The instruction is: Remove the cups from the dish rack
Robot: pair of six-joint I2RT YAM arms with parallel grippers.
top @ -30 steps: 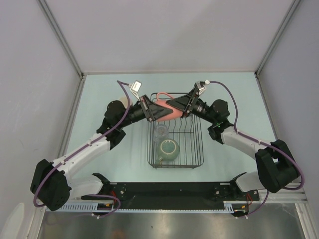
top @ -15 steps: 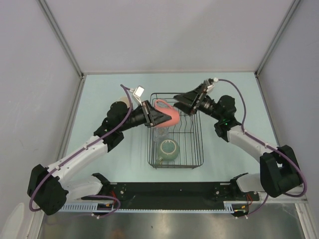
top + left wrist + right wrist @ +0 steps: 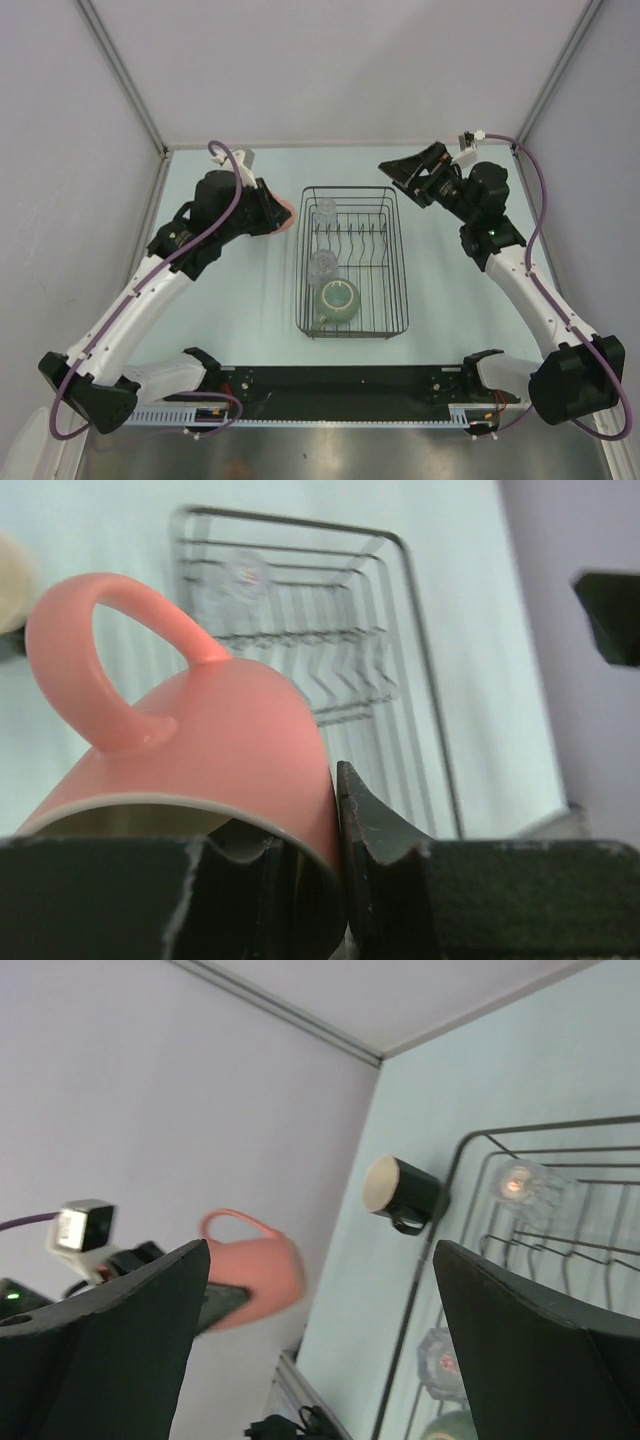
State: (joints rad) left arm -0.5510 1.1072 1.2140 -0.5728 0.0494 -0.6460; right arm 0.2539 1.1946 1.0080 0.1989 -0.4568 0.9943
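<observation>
Gripping a salmon-pink cup by its rim, the left fingers were closed on the cup's wall and held it over the table, just left of the dish rack. The right fingers stood wide apart and empty, beyond the rack's far right corner. Inside the rack sat 2 clear tumblers and a sage-green mug. A dark cup sat just outside the rack's far left corner.

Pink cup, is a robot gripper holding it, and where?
Yes. The left gripper pinches the pink cup by its rim. The right gripper is open and holds nothing.
</observation>
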